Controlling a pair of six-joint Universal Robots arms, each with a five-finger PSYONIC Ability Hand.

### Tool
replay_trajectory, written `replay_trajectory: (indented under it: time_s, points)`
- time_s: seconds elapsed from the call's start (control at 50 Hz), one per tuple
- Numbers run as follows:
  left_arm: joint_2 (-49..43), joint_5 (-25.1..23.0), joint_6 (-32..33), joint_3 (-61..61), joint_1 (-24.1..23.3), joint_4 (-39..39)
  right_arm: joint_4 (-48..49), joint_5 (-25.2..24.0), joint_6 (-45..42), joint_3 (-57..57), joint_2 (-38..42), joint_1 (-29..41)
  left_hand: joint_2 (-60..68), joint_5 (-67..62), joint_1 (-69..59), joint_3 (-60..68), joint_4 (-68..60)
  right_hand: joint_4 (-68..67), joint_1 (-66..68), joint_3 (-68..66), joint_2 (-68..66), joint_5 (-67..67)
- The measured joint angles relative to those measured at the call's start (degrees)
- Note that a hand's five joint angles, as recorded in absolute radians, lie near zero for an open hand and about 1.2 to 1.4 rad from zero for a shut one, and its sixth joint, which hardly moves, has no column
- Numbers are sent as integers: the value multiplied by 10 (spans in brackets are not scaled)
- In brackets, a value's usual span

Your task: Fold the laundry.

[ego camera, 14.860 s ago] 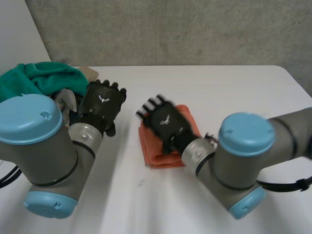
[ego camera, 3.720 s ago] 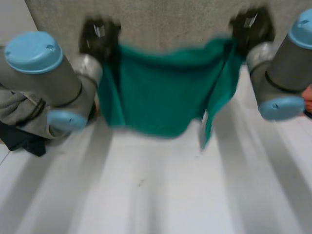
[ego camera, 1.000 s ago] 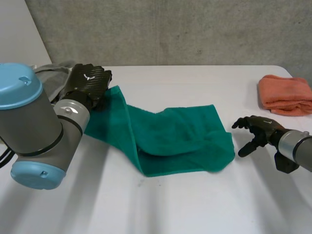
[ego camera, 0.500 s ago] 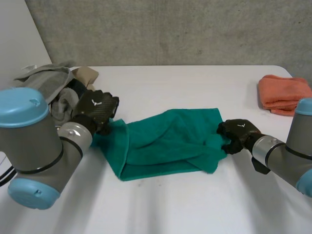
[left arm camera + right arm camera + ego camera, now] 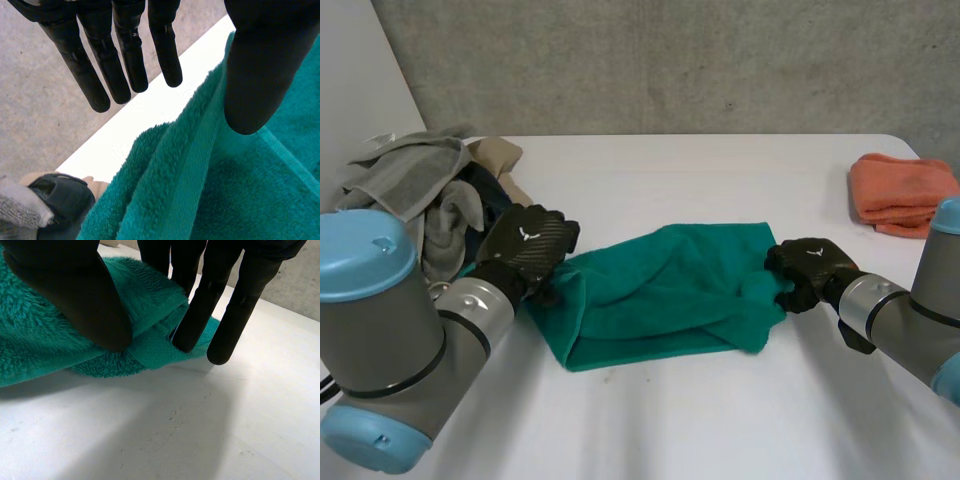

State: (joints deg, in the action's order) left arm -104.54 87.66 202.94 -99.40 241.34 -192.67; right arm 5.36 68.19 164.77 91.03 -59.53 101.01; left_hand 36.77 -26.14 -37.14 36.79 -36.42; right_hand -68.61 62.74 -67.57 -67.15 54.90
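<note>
two robot hands, one towel in work, two lots of other laundry.

item 1: green towel (image 5: 665, 290), centre of the head frame, lying rumpled and loosely doubled on the white desk (image 5: 650, 165). it lies stretched between the two hands, which looks like the set-up for pulling it flat or carrying one end over for a fold.

item 2: left robot hand (image 5: 528, 245), left of centre, holding the towel's left end. in its wrist view the fingers (image 5: 125, 55) are straight and spread, clear of the cloth, and only the thumb (image 5: 260, 75) lies against the hemmed edge. judged: it grips that end with the thumb rather than just steadies it.

item 3: right robot hand (image 5: 807, 268), right of centre, at the towel's right end. in its wrist view the thumb (image 5: 75, 295) sits on top of the hem and the fingers (image 5: 200, 310) behind it, so the edge is pinched between them.

item 4: heap of unfolded laundry (image 5: 415, 185), grey, tan and dark pieces, at the left edge of the frame, presumably awaiting its turn.

item 5: orange cloth (image 5: 905, 193), folded, at the right edge, well apart from the towel and apparently finished.

markings: a small white v-shaped mark (image 5: 525, 235) on the back of each hand; no readable writing or labels on any cloth.
</note>
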Motion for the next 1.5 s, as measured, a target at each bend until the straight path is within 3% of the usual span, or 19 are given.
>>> replay_trajectory:
  time_s: [0.14,0.2,0.36,0.48,0.62,0.72,0.86,0.98,1.14,1.28,1.36,1.5]
  points:
    - [3,-1,0,-17,-5,-29,0,0,-6,0,1,0,100,-104,-111,99,-103,0,0,0,0,0]
    - [-10,-1,0,-22,-6,-47,0,1,-7,0,1,0,272,-276,-275,270,-277,0,0,0,0,0]
    - [-21,2,7,-13,-4,-59,-11,21,-17,-9,-12,-4,317,-302,-285,314,-322,0,0,0,0,0]
    - [87,7,14,-3,8,-57,-69,65,-96,-29,-100,-6,317,-302,-285,315,-321,0,0,-6,0,0]
    - [240,6,7,19,71,-36,-153,116,-200,-99,-249,-8,317,-302,-285,316,-322,-1,0,-6,0,0]
    - [284,4,-7,34,117,5,-212,142,-229,-157,-306,-8,317,-302,-285,316,-322,-2,0,-6,0,0]
    - [264,-3,-20,36,157,52,-299,160,-287,-198,-304,-11,317,-302,-285,316,-324,-2,0,-6,0,0]
    - [128,-21,-19,53,154,62,-329,202,-349,-224,-201,11,319,-302,-285,317,-324,-2,0,-6,0,0]
    - [-68,-18,-17,241,127,-13,-233,268,-334,-351,-46,45,319,-302,-285,317,-324,-2,0,-6,0,0]
    - [-131,16,-22,453,117,-185,25,285,-250,-439,-14,51,319,-302,-285,317,-324,-2,0,-6,0,0]
    - [-130,29,-23,487,116,-253,114,284,-228,-429,-32,51,319,-302,-285,317,-324,-2,0,-6,0,0]
    - [-122,31,-23,401,116,-258,102,263,-224,-370,-48,52,319,-302,-285,317,-324,-2,0,-6,0,0]
